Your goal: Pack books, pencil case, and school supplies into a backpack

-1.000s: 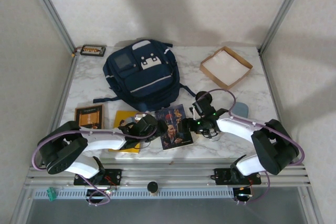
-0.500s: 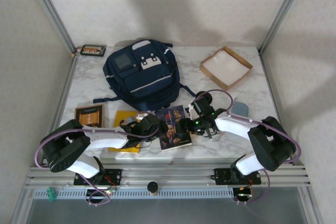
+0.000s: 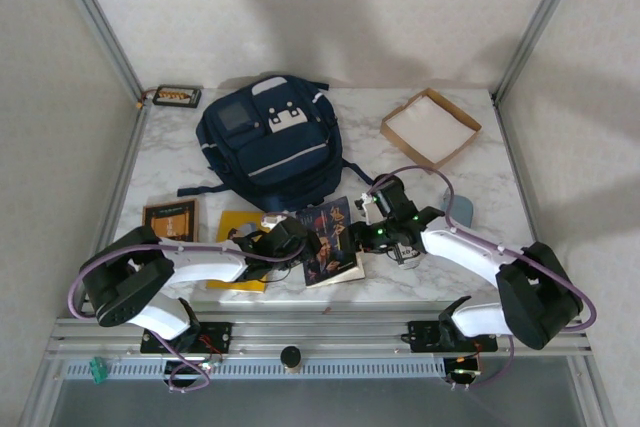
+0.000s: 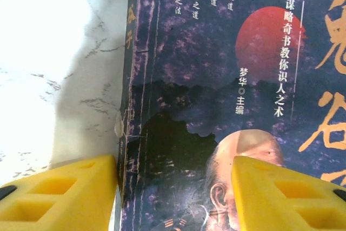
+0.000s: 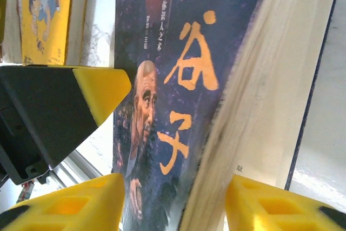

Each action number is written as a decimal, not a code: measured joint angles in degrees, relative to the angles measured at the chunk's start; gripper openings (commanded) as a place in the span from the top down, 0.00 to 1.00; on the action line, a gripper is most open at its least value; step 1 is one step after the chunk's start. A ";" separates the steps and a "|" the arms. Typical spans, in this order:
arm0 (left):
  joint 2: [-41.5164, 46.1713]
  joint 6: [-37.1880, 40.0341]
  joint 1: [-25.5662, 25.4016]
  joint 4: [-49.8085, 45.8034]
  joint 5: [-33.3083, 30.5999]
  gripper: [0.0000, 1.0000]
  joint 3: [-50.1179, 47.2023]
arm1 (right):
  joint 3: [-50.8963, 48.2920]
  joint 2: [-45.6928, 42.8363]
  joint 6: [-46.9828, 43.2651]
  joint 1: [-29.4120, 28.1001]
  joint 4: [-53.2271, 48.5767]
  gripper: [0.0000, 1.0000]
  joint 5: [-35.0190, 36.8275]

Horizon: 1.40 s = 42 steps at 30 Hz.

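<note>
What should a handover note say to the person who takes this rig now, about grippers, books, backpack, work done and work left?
Left gripper: open, straddling the spine of the dark blue book.
Right gripper: jaws on either side of that book's page edge, which is raised; a firm grip is not certain.
Yellow book and brown book lie flat to its left; backpack lies behind them.
Done: no book is packed.
Left: all three books, then the other supplies.
</note>
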<state>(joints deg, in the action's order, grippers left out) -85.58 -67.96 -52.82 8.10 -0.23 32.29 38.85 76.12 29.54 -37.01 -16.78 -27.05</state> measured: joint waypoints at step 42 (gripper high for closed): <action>20.61 5.86 8.26 2.05 17.73 0.10 3.56 | 12.02 -12.76 1.81 15.82 -2.10 1.00 -26.43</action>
<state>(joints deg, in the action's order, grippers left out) -64.97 -62.11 -44.56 10.15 17.50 35.86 50.87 63.35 31.35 -21.19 -18.87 -53.47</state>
